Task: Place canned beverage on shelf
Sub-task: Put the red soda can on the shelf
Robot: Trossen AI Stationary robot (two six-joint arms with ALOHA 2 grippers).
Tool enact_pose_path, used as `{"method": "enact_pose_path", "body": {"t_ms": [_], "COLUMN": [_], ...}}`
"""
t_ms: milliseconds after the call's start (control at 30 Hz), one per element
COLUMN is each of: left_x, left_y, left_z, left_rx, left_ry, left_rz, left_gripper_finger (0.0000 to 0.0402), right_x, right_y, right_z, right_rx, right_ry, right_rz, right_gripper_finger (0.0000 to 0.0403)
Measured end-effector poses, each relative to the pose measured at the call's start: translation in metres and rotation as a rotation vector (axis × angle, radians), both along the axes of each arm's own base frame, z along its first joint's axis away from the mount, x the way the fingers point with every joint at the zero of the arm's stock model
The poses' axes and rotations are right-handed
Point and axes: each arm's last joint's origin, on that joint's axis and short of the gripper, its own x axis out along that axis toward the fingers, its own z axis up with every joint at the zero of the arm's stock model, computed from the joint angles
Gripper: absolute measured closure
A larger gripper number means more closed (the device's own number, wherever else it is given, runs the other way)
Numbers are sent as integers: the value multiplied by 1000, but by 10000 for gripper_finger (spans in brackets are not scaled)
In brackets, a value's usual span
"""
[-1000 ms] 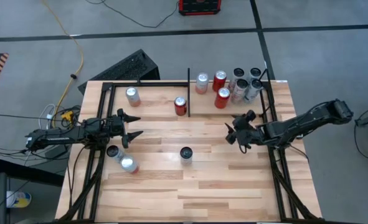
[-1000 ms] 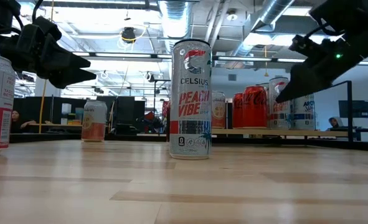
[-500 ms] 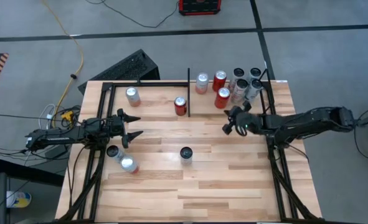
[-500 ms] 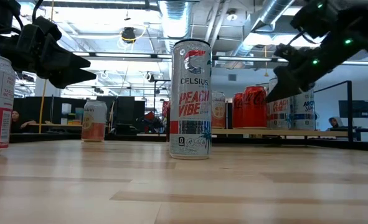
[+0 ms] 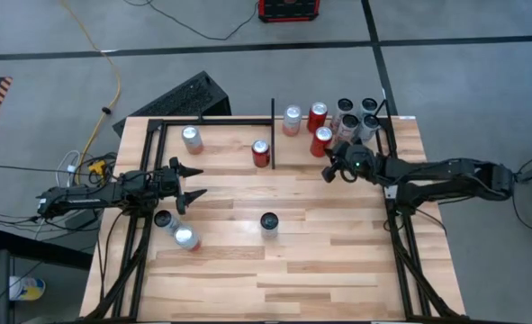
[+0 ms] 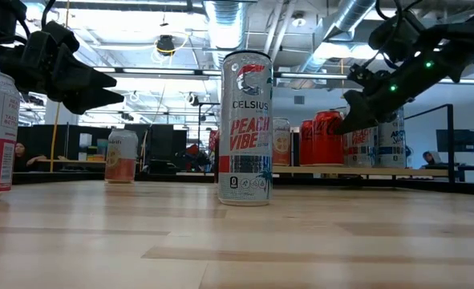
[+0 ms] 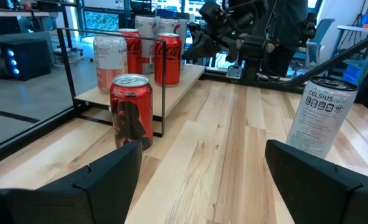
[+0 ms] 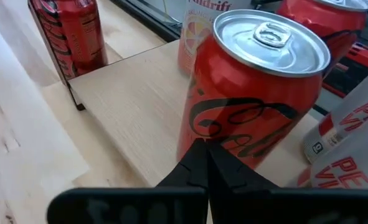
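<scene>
**Right claw shut and empty at the shelf; loose cans wait on the surface**

The right claw [image 5: 335, 167] hangs just in front of a red cola can [image 8: 252, 99] on the light wooden shelf with thin black rails [image 5: 247, 121], its fingers pressed together on nothing. A second ago it stood farther back over the light wooden surface [image 5: 275, 270] with fingers parted; it has since reached toward the shelf and closed. Several cans already stand on the shelf, most clustered at the right arm's end. A tall white Celsius can [image 6: 245, 128] stands mid-surface, and two more cans [image 5: 177, 229] sit near the left claw [image 5: 190, 180], so placing work likely remains. The left claw hovers wide open, holding nothing, unchanged.
</scene>
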Motion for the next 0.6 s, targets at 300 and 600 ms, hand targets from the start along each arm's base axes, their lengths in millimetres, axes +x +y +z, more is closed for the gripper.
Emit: {"method": "enact_pose_path", "body": {"t_ms": [300, 600], "left_x": [0, 0], "left_y": [0, 0], "left_z": [0, 0], "left_rx": [0, 0], "left_ry": [0, 0], "left_rz": [0, 0], "left_gripper_finger": [74, 74], "right_x": [3, 12], "right_y": [-7, -13], "right_z": [-5, -19], "right_rx": [-12, -14], "right_ry": [25, 60], "right_rz": [-10, -16], "right_gripper_finger": [387, 387]}}
